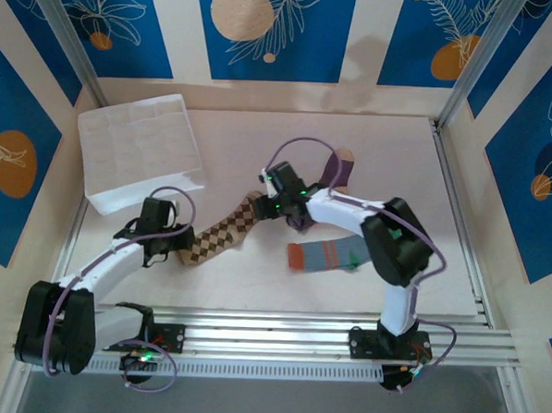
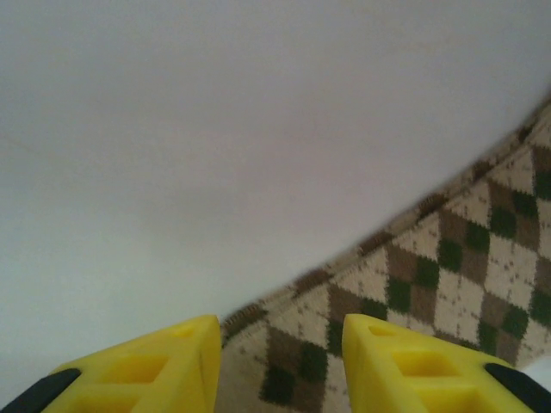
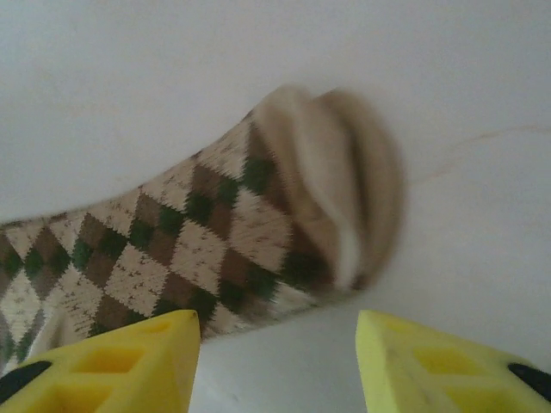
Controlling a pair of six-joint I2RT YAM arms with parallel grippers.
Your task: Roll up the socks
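Note:
The brown-tan diamond sock (image 1: 221,230) lies flat and slanted at the table's middle. My left gripper (image 1: 182,242) is low over its lower left end. In the left wrist view the jaws (image 2: 280,331) stand apart, with the sock's diamond fabric (image 2: 413,275) and its edge between the yellow fingers (image 2: 172,361). My right gripper (image 1: 261,204) is at the sock's upper right end. In the right wrist view it (image 3: 275,323) is open, and the sock's blurred tan end (image 3: 336,189) lies just beyond the fingertips. The purple sock (image 1: 339,167) and the blue-grey striped sock (image 1: 327,256) lie apart on the right.
A white gridded fabric box (image 1: 140,148) stands at the back left. A metal rail (image 1: 279,329) runs along the near edge by the arm bases. Patterned walls close in the back and both sides.

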